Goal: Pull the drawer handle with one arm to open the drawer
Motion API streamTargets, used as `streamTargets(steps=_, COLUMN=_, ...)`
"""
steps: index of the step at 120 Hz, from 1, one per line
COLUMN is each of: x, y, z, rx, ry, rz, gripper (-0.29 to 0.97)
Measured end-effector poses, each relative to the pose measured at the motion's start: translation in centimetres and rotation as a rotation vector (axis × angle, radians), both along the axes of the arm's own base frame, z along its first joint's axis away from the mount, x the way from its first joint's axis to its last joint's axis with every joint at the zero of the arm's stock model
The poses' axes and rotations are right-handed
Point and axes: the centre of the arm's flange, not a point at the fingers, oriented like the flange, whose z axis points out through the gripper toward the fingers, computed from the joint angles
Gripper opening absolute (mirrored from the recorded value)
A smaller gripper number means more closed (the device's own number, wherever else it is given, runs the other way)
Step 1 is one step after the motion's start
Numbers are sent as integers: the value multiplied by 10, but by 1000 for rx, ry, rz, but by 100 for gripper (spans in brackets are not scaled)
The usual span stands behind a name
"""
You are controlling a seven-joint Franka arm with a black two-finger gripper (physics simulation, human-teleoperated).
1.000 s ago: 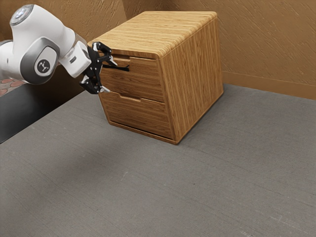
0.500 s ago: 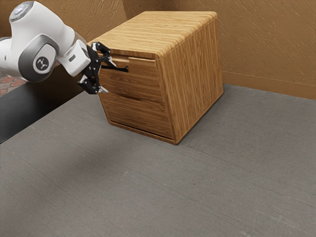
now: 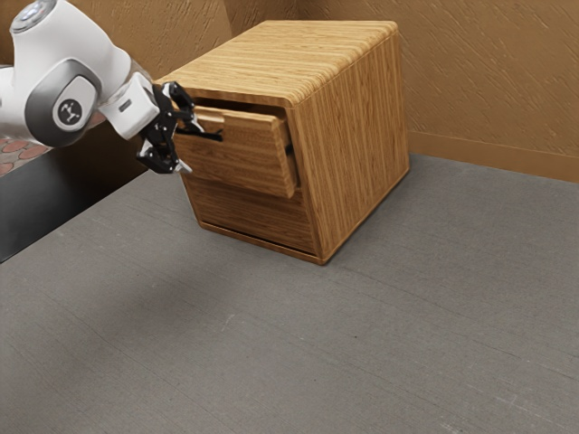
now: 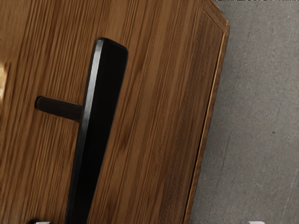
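Soft, even light; dark shadow fills the gap above the drawer (image 3: 240,149).

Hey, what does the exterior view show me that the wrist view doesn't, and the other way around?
Exterior view: the whole wooden cabinet, the white arm with its hand at the handle, the upper drawer standing partly out, the lower drawer flush with the cabinet, and the brown wall.
Wrist view: close up, the short post that joins the handle to the upper drawer.
Shared: the black handle, the upper drawer's wooden front and the grey floor.
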Motion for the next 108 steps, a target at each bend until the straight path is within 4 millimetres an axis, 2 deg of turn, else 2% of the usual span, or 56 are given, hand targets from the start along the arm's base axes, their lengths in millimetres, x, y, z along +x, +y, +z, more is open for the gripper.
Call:
streamTargets(steps=39, x=-10, y=5, z=8, rx=1, ry=10, rz=31, gripper=36)
streamTargets(steps=66, x=-21, y=-7, z=9, rx=-10, ry=23, rz=20, gripper=33)
streamTargets(steps=108, x=-47, y=1, z=12, rx=-21, ry=16, rz=46, gripper=25)
